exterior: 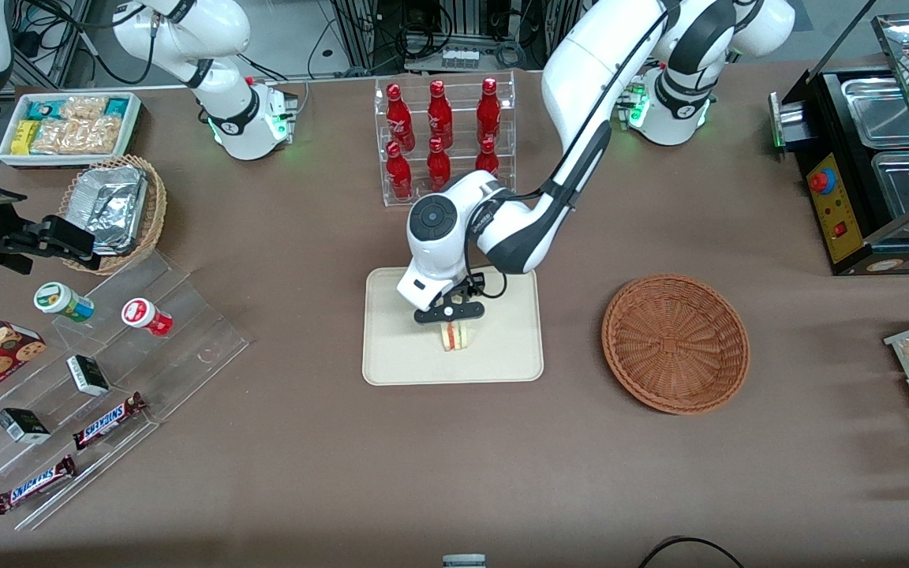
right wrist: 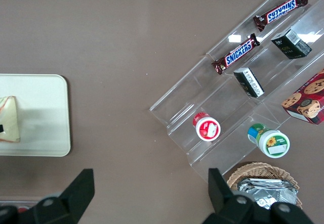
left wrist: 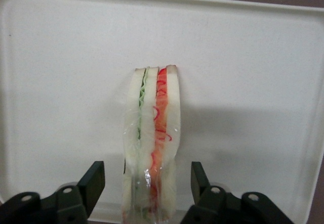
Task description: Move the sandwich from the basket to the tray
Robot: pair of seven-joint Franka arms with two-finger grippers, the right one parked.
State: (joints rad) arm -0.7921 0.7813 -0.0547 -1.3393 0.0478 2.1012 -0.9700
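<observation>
The sandwich [exterior: 455, 335], a wrapped white wedge showing red and green filling, stands on its edge on the cream tray [exterior: 502, 355]. Directly above it is the left gripper [exterior: 450, 319], open. In the left wrist view the sandwich [left wrist: 152, 148] stands between the two black fingers [left wrist: 94, 182], with a gap of tray [left wrist: 61, 82] showing on each side. The reddish-brown wicker basket [exterior: 675, 343] sits on the table beside the tray, toward the working arm's end, with nothing in it. The right wrist view shows the sandwich [right wrist: 9, 118] near the tray's [right wrist: 40, 113] middle, at the view's left edge.
A clear rack of red bottles [exterior: 443, 134] stands just farther from the front camera than the tray. Toward the parked arm's end are an acrylic step shelf [exterior: 107, 371] with snacks, a tan basket of foil containers [exterior: 115, 209] and a white snack bin [exterior: 68, 126]. A black appliance [exterior: 865, 166] stands at the working arm's end.
</observation>
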